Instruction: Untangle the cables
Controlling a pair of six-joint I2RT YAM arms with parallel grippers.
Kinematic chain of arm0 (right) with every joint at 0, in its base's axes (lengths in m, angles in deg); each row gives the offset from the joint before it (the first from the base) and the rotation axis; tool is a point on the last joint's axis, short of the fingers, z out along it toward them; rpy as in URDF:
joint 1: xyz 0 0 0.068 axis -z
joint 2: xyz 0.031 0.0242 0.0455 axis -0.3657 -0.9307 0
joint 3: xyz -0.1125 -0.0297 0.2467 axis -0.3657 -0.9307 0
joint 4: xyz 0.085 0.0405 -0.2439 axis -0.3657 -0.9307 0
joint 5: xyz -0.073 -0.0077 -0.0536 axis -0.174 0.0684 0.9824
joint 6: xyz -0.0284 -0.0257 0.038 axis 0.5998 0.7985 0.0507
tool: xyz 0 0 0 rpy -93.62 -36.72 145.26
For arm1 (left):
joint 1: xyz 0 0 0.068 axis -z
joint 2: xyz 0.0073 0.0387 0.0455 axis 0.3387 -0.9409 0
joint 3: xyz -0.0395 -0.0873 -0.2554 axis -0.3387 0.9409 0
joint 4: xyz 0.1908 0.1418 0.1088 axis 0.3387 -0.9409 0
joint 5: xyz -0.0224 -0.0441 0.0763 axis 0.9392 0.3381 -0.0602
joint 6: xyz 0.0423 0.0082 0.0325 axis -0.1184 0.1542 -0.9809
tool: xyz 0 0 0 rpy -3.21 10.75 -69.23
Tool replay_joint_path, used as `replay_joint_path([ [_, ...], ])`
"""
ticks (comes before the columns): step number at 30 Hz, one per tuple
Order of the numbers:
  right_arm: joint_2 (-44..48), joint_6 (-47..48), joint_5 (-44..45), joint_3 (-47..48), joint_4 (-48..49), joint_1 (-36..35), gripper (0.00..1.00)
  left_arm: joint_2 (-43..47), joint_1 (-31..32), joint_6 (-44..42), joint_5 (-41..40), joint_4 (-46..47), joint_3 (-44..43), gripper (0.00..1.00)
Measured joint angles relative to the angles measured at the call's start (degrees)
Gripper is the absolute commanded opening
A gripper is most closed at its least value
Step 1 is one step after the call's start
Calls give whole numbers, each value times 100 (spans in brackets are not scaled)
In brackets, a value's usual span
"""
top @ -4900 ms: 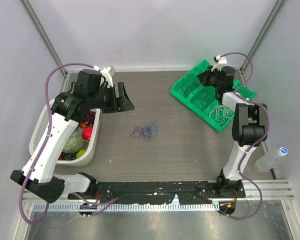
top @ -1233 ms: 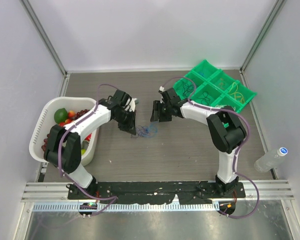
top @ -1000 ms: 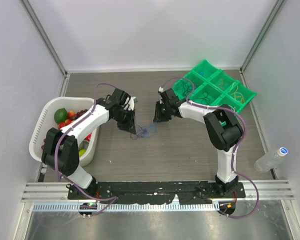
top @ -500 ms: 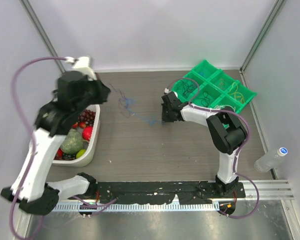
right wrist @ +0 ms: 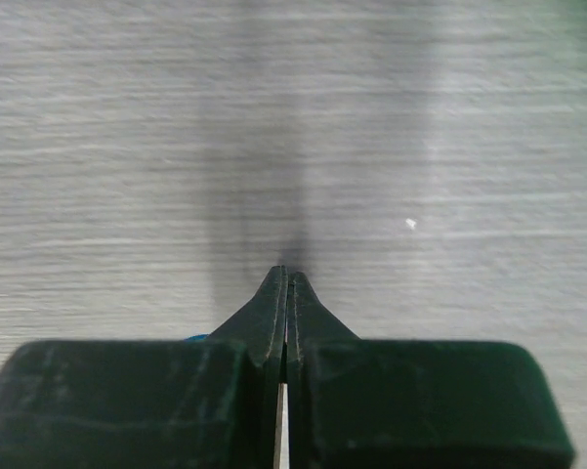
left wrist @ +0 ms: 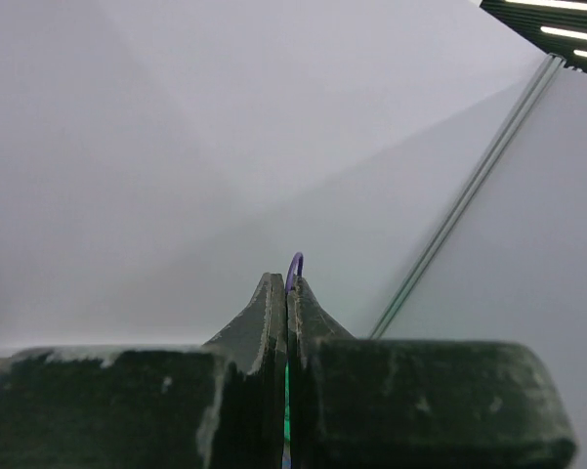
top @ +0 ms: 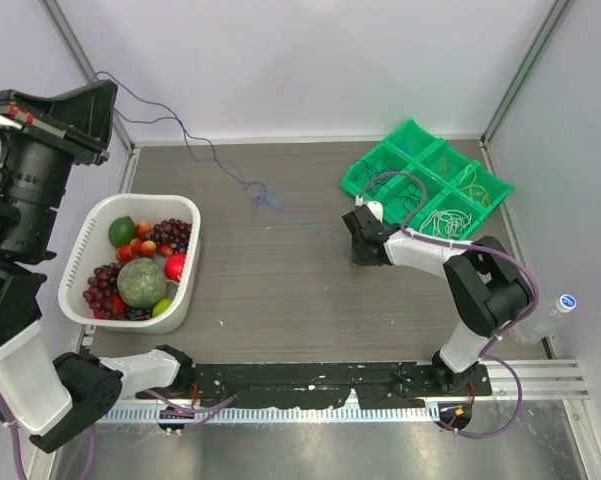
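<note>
The cables are pulled out into one long line. A purple cable point(top: 145, 103) runs from my left gripper point(top: 102, 88), raised high at the far left, down to a small knot point(top: 260, 195) over the table. From the knot a blue cable point(top: 310, 228) stretches to my right gripper point(top: 357, 240), low on the table and shut on it. In the left wrist view my left gripper point(left wrist: 286, 283) is shut, with a purple cable loop point(left wrist: 294, 264) poking out between the tips. In the right wrist view my right gripper point(right wrist: 285, 274) is shut just over the table, a speck of blue cable point(right wrist: 197, 338) beside it.
A green divided tray point(top: 362, 178) holding more coiled cables stands at the back right. A white basket point(top: 88, 236) of fruit sits at the left. A clear bottle point(top: 544, 316) stands on the table's right edge.
My left arm has swung up and to the left with the purple cable, stretching the bundle into a line. My right gripper has shifted right and nearer, holding the blue end down.
</note>
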Motion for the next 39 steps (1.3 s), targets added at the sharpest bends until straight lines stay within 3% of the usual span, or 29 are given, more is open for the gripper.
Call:
replay_joint_path([
  [12, 734, -11, 750, -789, -358, 0, 1, -575, 2, -1036, -822, 0, -546, 0],
  [29, 1172, -273, 962, -1176, -745, 46, 1, 155, 103, -2354, -2277, 835, -850, 0],
  [39, 1200, -514, 962, -1193, -798, 212, 1, 214, 140, -2743, -2542, 1102, -887, 0],
])
